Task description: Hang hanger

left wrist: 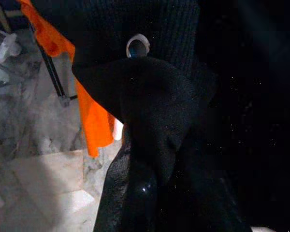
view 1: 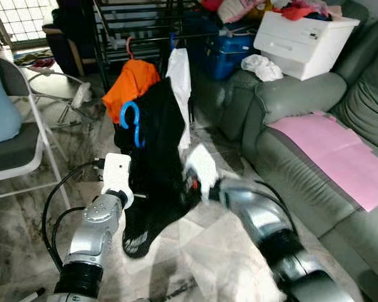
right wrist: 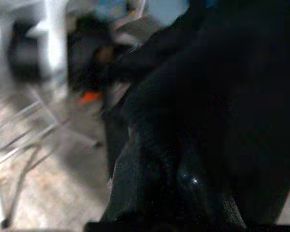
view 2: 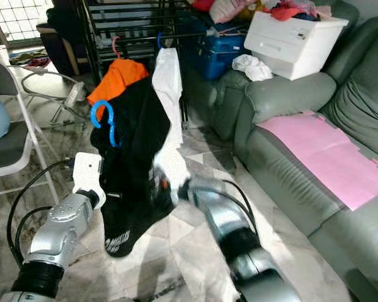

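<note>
Two grippers are raised at mid-frame with a black garment carried between them on a blue hanger, whose hook stands clear above the cloth. At lower left of the head view the left gripper is buried in the fabric's edge, and whether its fingers are spread or pinched cannot be told; likely the hanger is steadied there. Right of centre the right gripper is blurred against the cloth, its fingers equally unreadable. Beyond, at upper centre, a drying rack is already hung with an orange garment and a white garment, but free rail remains. A grey sofa crowds the right side.
</note>
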Tool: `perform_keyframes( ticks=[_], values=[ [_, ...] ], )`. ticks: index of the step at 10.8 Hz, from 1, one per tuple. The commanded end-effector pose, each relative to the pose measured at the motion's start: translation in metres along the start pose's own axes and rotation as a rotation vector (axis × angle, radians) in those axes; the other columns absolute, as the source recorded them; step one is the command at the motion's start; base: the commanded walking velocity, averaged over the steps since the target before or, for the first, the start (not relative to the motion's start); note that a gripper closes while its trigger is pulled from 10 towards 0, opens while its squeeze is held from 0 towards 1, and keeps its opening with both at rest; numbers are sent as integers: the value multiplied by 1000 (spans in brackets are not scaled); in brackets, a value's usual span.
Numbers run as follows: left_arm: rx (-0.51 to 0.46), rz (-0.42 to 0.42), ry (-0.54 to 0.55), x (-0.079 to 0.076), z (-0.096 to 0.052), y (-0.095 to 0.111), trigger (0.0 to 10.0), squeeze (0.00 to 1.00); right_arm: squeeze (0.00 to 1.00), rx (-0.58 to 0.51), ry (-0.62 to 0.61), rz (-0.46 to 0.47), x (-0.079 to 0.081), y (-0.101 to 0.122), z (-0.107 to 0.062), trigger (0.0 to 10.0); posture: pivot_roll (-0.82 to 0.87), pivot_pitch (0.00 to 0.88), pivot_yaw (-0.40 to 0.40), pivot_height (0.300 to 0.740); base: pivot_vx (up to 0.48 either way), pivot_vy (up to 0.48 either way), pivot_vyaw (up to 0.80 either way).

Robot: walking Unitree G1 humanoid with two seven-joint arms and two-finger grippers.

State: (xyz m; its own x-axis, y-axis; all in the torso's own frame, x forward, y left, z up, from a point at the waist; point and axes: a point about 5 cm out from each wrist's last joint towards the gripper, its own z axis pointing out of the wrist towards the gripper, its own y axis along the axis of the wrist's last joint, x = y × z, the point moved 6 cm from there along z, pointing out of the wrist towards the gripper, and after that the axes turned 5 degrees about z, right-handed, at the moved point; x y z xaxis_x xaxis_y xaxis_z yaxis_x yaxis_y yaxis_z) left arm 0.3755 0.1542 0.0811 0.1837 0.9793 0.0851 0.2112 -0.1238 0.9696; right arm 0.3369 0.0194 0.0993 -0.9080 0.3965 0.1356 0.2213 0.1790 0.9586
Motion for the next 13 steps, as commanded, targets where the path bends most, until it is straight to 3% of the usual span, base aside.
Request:
perform_keyframes(
  ticks=[1,2,3,4,6,8,9,11,12,13],
  values=[
    [-92,15,21,6,2,32,0,0,0,17,63,-25,12,-1,0,0,43,12,-53,740,0,0,0],
    [-93,20,24,9,1,34,0,0,0,50,25,-65,7,-7,-4,1882,42,15,-52,740,0,0,0],
    [-95,35,23,10,1,35,0,0,0,66,-7,-82,2,-11,-5,10000,42,15,-52,740,0,0,0],
    [-104,96,20,16,-1,39,0,0,1000,97,-104,-162,-14,-16,-12,10000,44,17,-51,740,0,0,0],
    [-106,216,5,35,-5,42,0,0,1000,108,-75,-223,-18,-13,-27,10000,40,19,-49,740,0,0,0],
    [-82,284,10,52,-10,39,0,0,1000,87,-35,-246,-19,-5,-39,10000,38,18,-46,740,0,0,0],
    [-74,276,27,58,-9,39,0,0,1000,74,-10,-226,-17,0,-41,10000,38,18,-46,740,0,0,0],
    [-78,303,-12,55,-10,39,0,0,1000,75,55,-280,-7,-1,-43,10000,36,15,-46,740,0,0,0],
    [-58,385,-74,51,-13,33,0,0,1000,19,13,-346,-13,14,-46,10000,37,15,-46,740,0,0,0],
    [-41,437,-126,52,-19,27,0,0,1000,-18,-24,-350,-20,25,-48,10000,36,14,-46,740,0,0,0]
  ],
)
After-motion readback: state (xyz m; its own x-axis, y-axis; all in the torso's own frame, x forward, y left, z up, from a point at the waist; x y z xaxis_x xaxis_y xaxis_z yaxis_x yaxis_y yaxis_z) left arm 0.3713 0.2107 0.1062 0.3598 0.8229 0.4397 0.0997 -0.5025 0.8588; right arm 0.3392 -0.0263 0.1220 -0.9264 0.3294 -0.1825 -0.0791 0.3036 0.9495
